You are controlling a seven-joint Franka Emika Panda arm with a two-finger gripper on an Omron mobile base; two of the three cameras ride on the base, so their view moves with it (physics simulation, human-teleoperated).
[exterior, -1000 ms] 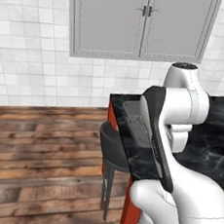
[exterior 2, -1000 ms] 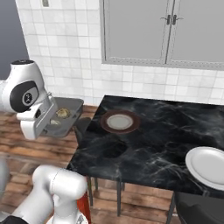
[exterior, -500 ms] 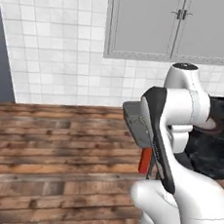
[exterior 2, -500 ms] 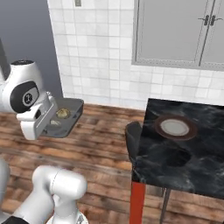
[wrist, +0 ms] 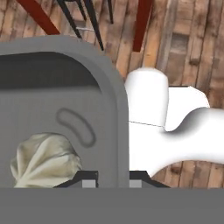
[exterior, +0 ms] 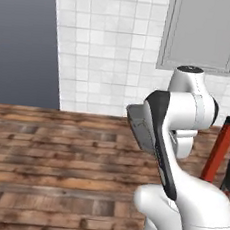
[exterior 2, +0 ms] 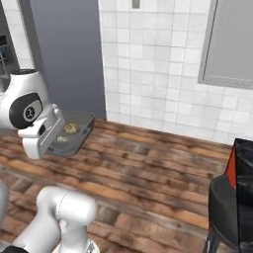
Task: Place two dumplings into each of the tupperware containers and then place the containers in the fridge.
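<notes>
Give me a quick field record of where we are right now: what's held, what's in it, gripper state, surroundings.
held item: grey container, carried in the air above the wood floor
grip: gripper shut on the container's rim, one fingertip inside the wall, one outside
contents: two dumplings in the right base view; the hand view shows one near the jaws
container attitude: roughly level
surroundings: grey wall panel behind the container, white tiled wall, table corner at far right
fridge step: not yet done

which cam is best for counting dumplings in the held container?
Right base view: the container sits open with two dumplings visible. Hand view crops it to one dumpling. Left base view gives the tray edge-on beside the arm, contents hidden.
</notes>
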